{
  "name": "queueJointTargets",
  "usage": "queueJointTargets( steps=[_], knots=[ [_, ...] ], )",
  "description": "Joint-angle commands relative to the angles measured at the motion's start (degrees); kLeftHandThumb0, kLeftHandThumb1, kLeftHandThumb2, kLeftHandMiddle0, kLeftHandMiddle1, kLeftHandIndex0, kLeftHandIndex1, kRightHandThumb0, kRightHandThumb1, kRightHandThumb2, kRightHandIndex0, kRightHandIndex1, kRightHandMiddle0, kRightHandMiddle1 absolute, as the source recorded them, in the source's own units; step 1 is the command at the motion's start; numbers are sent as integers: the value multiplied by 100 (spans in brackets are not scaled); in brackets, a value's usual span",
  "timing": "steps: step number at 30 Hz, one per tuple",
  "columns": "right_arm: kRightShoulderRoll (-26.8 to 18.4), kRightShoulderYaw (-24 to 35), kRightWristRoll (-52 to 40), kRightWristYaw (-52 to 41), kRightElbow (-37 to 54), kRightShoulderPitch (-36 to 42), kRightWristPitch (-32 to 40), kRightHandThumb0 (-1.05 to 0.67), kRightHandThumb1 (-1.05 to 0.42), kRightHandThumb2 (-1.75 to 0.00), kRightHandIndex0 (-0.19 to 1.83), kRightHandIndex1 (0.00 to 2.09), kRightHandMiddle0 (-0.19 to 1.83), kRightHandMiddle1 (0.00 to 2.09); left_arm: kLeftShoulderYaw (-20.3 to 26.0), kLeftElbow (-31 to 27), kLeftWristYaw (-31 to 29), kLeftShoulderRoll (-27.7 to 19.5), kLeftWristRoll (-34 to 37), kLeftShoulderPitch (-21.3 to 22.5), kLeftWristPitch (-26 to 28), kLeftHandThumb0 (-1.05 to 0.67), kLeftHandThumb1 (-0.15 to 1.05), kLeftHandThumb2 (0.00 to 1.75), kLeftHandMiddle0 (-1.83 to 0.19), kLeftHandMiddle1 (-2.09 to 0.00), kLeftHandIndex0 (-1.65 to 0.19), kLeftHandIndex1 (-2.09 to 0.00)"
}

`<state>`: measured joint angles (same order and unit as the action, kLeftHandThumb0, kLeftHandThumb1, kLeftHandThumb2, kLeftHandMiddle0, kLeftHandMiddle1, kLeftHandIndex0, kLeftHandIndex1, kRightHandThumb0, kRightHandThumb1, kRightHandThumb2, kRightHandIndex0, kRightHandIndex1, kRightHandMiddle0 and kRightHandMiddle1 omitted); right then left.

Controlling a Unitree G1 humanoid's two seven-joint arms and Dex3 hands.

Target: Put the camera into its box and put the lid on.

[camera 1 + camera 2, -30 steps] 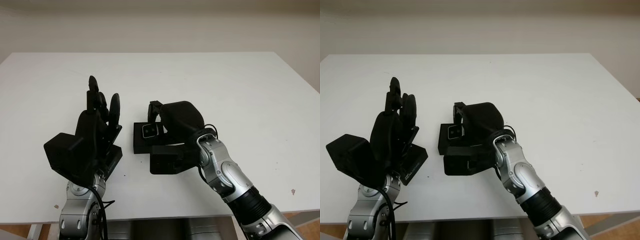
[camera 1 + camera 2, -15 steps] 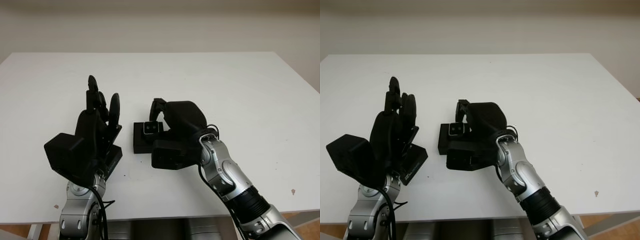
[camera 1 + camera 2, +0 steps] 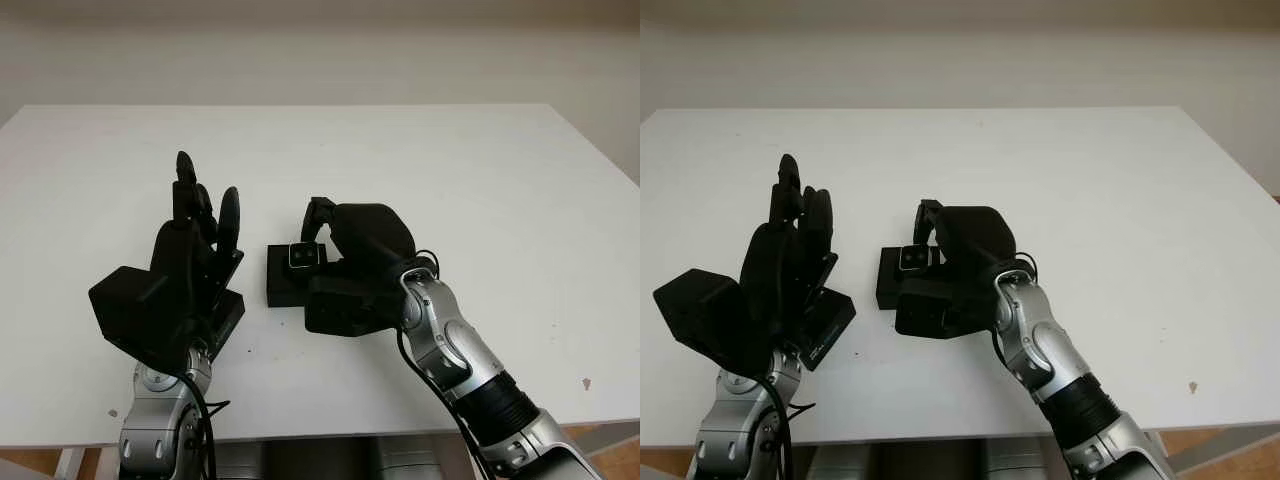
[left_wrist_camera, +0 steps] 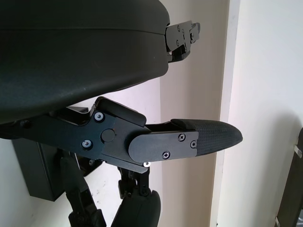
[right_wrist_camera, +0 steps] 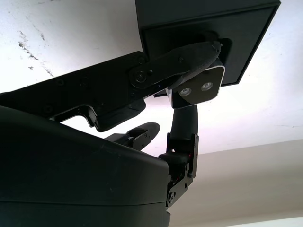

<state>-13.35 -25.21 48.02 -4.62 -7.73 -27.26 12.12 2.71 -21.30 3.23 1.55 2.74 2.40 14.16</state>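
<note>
Table [image 3: 450,170]: white, spanning the scene before a pale wall [image 3: 320,50].
Right hand [image 3: 335,240]: gripping the camera [image 3: 302,256] over its black box [image 3: 283,284].
Left hand [image 3: 190,250]: open, hovering upright beside the lid [image 3: 222,322].

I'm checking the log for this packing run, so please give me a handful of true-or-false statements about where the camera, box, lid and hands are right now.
1. The right hand grips the camera over the box. True.
2. The lid is already closed on the box. False: the box is open, and a flat black piece that may be the lid lies under the left hand.
3. The left hand holds the camera. False: it is open, raised over the table to the left of the box, holding nothing.
4. The camera's two lenses show on its black face. True, seen in the right wrist view.
5. The box sits at the table's far edge. False: it is near the front, between the two hands.
</note>
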Motion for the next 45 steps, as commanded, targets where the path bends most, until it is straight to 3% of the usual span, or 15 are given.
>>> queueJointTargets(
  steps=[1, 41, 45],
  knots=[
    [86, 69, -128, 23, 28, 3, -25, -39, -104, -10, 55, 6, 36, 209, -14, -30, 5, 9, 9, 3, -10, -82, 105, 48, 19, 0, 19, 0],
    [6, -149, -84, -117, -110, -68, -67, -42, -105, -11, 54, 5, 29, 209, -20, -59, 25, 25, -3, -63, -61, -82, 105, 48, 19, 0, 19, 0],
    [-67, -229, 113, -111, -139, -96, -70, -44, -105, -11, 53, 4, 25, 202, -24, -46, -14, -5, -4, -59, -99, -81, 105, 49, 19, 0, 19, 0]
  ],
)
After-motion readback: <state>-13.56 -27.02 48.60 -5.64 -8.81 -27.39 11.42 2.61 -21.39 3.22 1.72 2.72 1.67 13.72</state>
